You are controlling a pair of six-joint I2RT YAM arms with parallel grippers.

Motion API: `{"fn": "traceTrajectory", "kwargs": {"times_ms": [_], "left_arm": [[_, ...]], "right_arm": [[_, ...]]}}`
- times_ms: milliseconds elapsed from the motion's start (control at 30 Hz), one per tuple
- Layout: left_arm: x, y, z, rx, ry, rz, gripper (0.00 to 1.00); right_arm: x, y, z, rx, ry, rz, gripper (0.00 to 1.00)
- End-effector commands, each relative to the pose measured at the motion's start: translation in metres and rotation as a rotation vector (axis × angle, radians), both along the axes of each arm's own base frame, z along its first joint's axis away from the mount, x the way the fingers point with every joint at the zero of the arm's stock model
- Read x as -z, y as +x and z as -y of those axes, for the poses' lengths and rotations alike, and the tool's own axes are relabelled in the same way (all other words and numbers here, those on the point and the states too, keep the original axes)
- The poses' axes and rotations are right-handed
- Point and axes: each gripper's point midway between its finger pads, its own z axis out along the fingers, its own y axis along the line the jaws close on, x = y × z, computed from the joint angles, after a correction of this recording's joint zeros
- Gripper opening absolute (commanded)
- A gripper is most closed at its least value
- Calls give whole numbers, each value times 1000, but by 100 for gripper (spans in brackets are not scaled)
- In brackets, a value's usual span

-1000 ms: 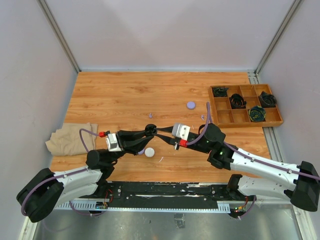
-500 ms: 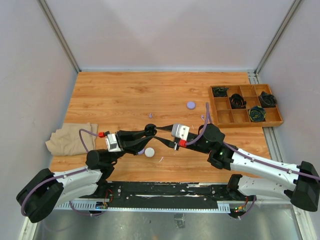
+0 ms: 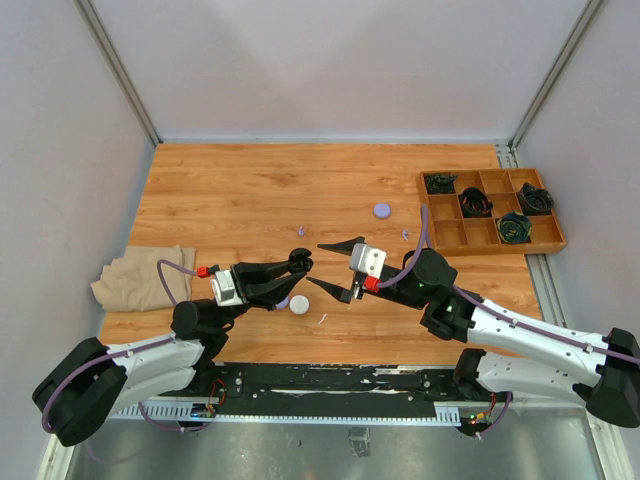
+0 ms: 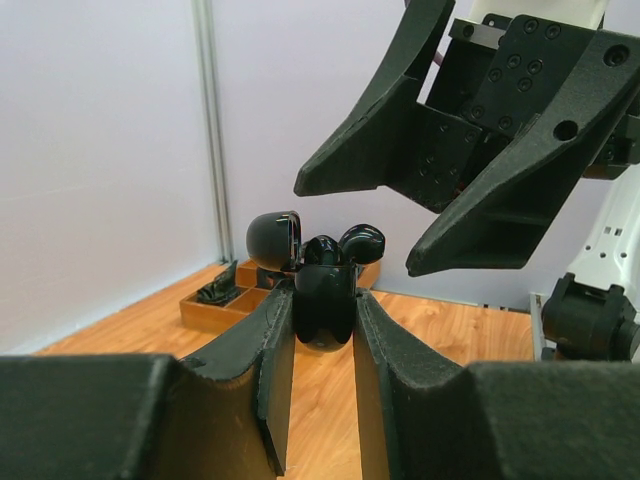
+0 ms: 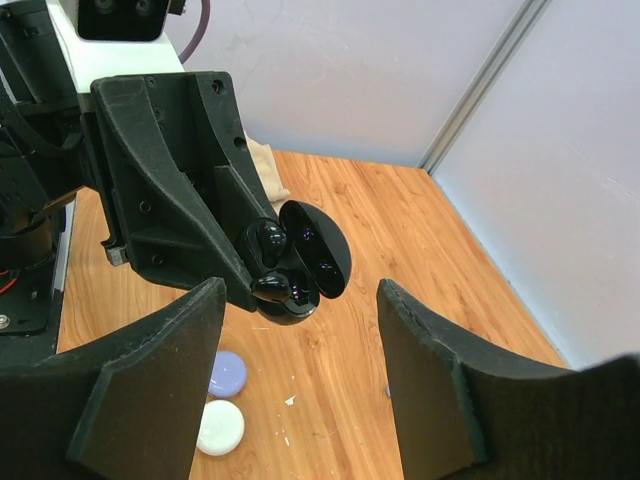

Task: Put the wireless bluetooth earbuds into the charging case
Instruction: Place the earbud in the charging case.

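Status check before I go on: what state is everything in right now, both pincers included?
left pincer: shut on the black case
black case: lid open, held above the table
black earbuds: both sitting in the open black case
right pincer: open, empty
white case: flat on the table, looks closed
lavender case: flat on the table, looks closed
cables: coiled in the tray

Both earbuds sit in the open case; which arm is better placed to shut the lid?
Right, probably. The right gripper is open and empty, facing the case, whose lid stands open beside the two black earbuds. The left gripper is shut on the case, so it is not free.
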Motion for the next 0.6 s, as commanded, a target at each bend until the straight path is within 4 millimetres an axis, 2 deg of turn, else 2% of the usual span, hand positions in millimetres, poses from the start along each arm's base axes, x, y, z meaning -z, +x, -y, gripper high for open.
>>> {"fn": "traceTrajectory", "kwargs": {"times_ms": [0,367,567], "left_arm": [[-25,-12,-12,-13,-73,117,0],[-22,-15,-9,5,-57,123,0],[-22,-15,-9,3,-54,128,0]], "right_arm": [[-12,-1,2,18,40,-23,64],[-7,12,4,93,57,-72,68],[2,19,11,144,34,-76,69]]}}
